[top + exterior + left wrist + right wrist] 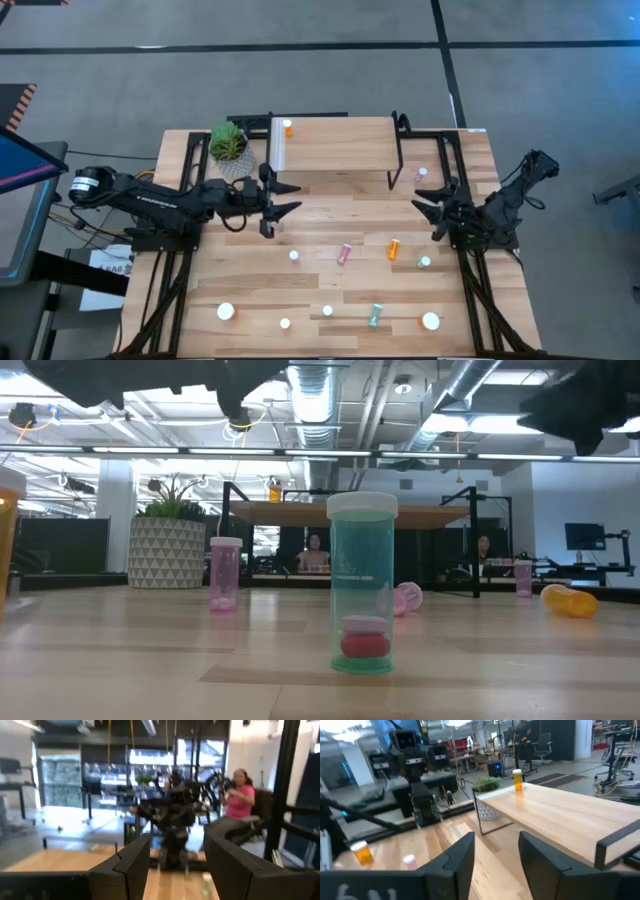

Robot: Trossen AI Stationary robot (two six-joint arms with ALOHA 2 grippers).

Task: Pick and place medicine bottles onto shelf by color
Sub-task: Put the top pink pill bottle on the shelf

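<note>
The light-wood shelf point(335, 145) stands at the table's far side, with one orange bottle point(288, 128) upright on its left end; this bottle also shows in the right wrist view point(518, 778). Several other bottles stand or lie on the table. A pink one point(345, 253), an orange one point(394, 248) and a teal one point(376, 315) lie on their sides. A teal bottle point(362, 585) stands upright close to the low camera. My left gripper point(296, 197) is open and empty above the table, just near of the shelf's left end. My right gripper point(422, 198) is open and empty near the shelf's right end.
A green potted plant point(230, 148) stands left of the shelf. The shelf's black legs point(396, 165) stand at its left and right ends. A person in a pink top point(240, 797) sits in the room behind the table. Bare tabletop point(340, 215) lies between the two grippers.
</note>
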